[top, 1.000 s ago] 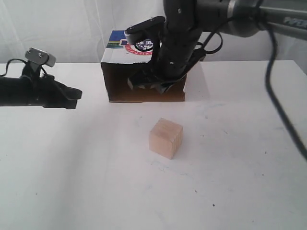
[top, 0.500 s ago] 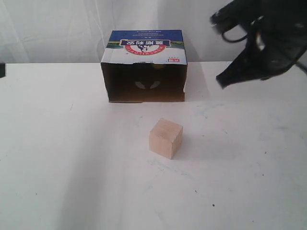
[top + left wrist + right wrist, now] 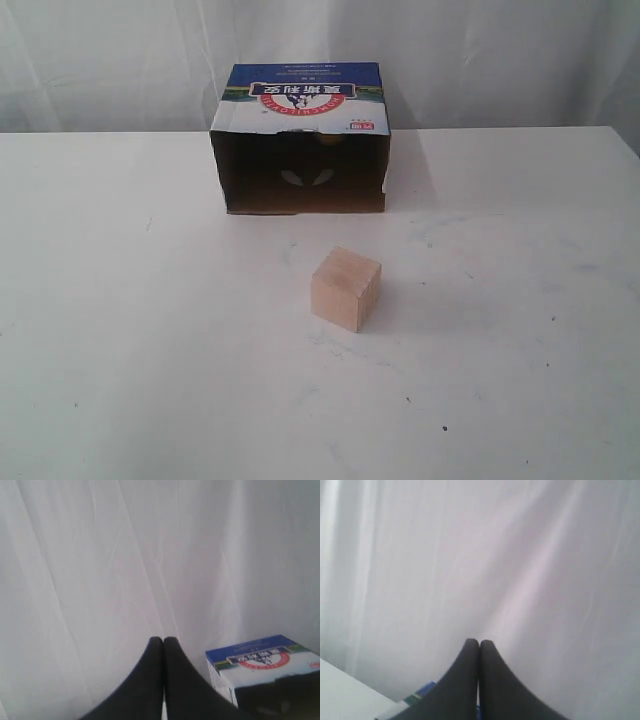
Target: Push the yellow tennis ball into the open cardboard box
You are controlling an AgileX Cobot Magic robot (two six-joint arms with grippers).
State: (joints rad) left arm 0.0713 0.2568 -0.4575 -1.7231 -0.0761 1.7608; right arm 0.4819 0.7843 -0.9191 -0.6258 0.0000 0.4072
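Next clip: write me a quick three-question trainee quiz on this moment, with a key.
1. True or false: the wooden cube touches the open cardboard box.
2. In the wrist views, the left gripper and the right gripper are: A) both wide open; B) both shut with nothing between the fingers; C) one shut on the ball.
3. Short answer: does the yellow tennis ball show anywhere on the bare table outside the box?

Key: 1 false, since the cube stands apart, in front of the box's open side. 2 B. 3 No.
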